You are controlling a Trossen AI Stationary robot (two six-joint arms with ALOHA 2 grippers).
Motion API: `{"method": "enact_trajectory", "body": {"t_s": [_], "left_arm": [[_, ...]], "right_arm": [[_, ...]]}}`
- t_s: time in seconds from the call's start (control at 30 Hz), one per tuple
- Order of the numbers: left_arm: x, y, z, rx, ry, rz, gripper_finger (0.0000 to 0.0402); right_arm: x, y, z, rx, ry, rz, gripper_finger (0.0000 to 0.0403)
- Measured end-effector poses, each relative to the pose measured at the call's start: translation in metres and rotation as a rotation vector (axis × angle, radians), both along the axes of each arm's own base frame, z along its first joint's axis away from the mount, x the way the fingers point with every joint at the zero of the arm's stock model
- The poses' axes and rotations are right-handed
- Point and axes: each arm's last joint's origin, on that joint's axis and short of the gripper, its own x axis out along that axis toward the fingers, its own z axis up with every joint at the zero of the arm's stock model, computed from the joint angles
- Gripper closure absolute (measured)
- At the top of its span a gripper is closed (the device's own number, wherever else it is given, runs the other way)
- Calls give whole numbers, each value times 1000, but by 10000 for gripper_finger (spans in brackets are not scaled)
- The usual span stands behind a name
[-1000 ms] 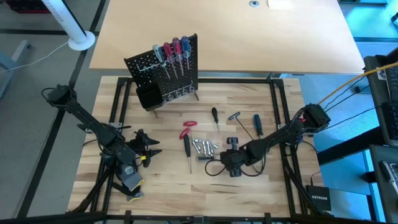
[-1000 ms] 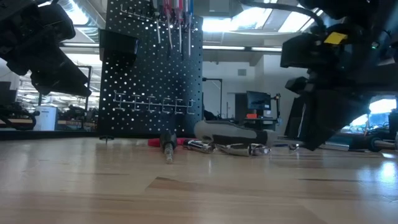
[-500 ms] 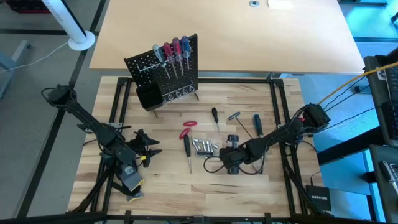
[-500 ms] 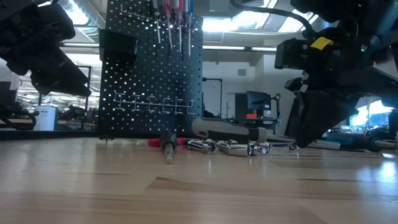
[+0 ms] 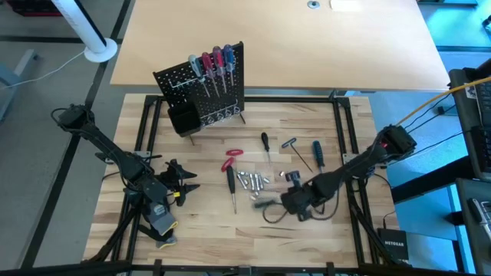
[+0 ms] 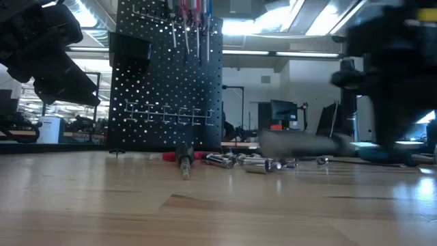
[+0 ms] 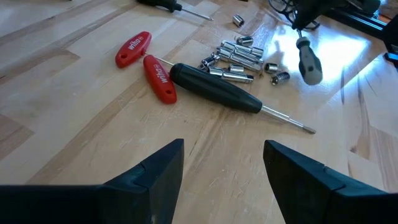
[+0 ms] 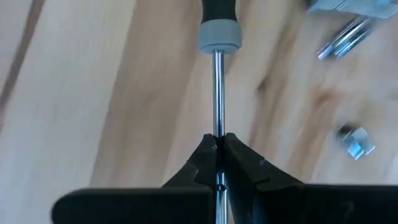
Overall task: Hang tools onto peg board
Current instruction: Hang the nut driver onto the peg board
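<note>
Our right hand [image 8: 218, 163] pinches the grey-handled screwdriver [image 8: 217, 25] by its shaft (left hand [image 7: 222, 165] waits part open, empty); we should lift slowly, keeping it level toward the peg board [image 5: 201, 90].

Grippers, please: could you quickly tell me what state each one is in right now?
Left gripper: open, holding nothing, waiting at the table's left side.
Right gripper: shut on the grey-handled screwdriver, gripping its metal shaft.

Four screwdrivers [image 5: 210, 70] hang on one peg board [image 5: 201, 86]. Four screwdrivers [image 5: 230, 186] lie on the table, two red-handled keys [image 5: 231, 159], one cluster of silver bits [image 5: 252, 181].
</note>
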Motion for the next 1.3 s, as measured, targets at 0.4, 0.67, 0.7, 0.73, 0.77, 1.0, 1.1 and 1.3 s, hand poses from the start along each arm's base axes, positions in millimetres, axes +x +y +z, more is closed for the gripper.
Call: {"method": "enact_trajectory", "body": {"t_s": [0.4, 0.67, 0.7, 0.73, 0.77, 1.0, 1.1, 1.3], "left_arm": [[0, 0, 0, 9, 1, -6, 192], [0, 0, 0, 11, 3, -6, 192], [0, 0, 0, 11, 3, -6, 192], [0, 0, 0, 11, 3, -6, 192], [0, 0, 0, 10, 2, -6, 192], [0, 0, 0, 6, 1, -4, 192], [0, 0, 0, 7, 1, -4, 192], [0, 0, 0, 8, 2, -4, 192]], "right_arm": [[14, -3, -22, -76, 5, 45, 386], [31, -13, -23, -51, -54, 45, 386], [34, -14, -22, -53, -67, 38, 386], [35, -14, -21, -55, -76, 35, 386], [37, -15, -20, -62, -87, 38, 386], [47, -22, -21, -54, -135, 42, 386], [47, -21, -20, -53, -138, 41, 386], [40, -15, -3, -34, -193, 31, 386]]}}
